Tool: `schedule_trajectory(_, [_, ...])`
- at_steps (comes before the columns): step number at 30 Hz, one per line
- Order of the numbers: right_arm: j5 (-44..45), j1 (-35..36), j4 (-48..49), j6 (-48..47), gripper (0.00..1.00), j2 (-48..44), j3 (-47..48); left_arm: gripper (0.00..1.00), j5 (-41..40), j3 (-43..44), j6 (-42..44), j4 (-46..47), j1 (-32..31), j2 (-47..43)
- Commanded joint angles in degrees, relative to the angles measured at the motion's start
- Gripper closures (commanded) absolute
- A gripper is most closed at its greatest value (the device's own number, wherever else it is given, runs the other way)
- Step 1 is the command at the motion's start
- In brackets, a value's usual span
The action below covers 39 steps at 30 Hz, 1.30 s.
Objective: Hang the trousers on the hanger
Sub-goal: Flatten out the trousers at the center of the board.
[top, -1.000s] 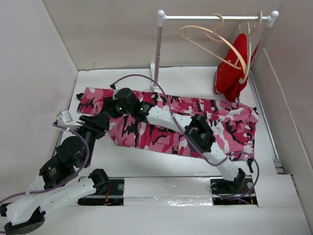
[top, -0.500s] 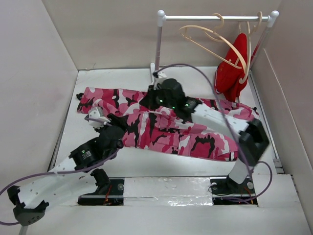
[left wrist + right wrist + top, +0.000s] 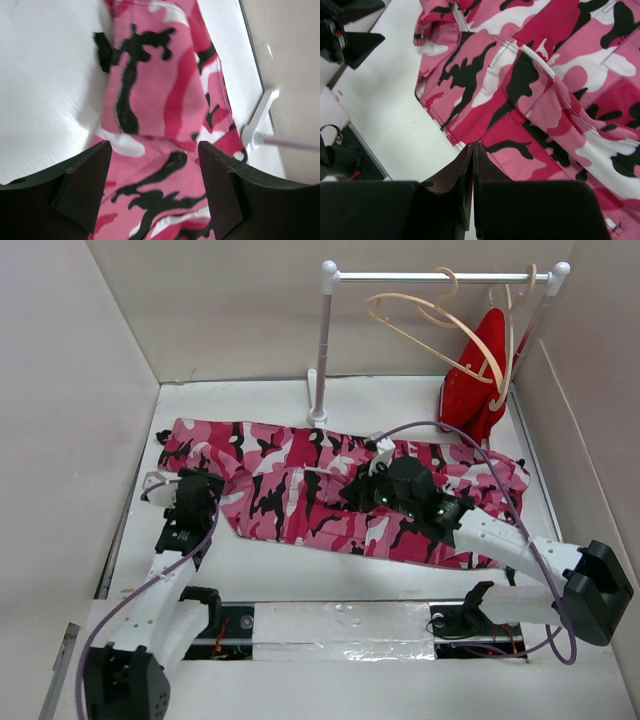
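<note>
Trousers [image 3: 290,510]: mid part hidden under shut R gripper [image 3: 472,150].

R gripper [image 3: 472,145] is swinging from left-centre to centre-right of frame over the trousers [image 3: 300,502], jaws already shut. L gripper [image 3: 152,146] is backing toward trousers' left edge, jaws widening.

Plain pale walls [image 3: 230,310] box in a white table [image 3: 260,565]. A white garment rail [image 3: 430,277] stands far beyond both jaws.
</note>
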Motion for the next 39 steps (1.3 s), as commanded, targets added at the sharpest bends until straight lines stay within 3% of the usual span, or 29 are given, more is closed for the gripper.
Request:
schedule_trajectory(1, [-0.4,0.1,3.9,-2.6,0.89,-2.1,-1.8,0.31,15.8,-3.9,-2.8,10.8,8.6,0.3])
schedule_trajectory(5, [-3.4,0.1,5.1,-2.6,0.85,-1.6,-3.6,0.31,22.7,-5.5,-6.2,13.9,12.9,6.1])
schedule_trajectory(13, [-6.3,0.1,7.9,-2.6,0.83,0.2,-5.1,0.31,23.9,-10.5,-14.2,19.5,12.9,8.0])
schedule_trajectory(19, [-7.8,0.1,8.5,-2.6,0.82,1.0,-5.0,0.38,21.9,-11.8,-18.6,23.0,12.9,9.9])
schedule_trajectory(30, [-11.1,0.1,9.9,-2.9,0.82,2.0,-5.5,0.41,17.7,-8.6,-19.4,27.2,12.9,17.4])
schedule_trajectory(39, [-11.9,0.1,10.9,-3.1,0.82,2.5,-5.9,0.6,14.4,-7.5,-16.8,32.4,12.9,22.4])
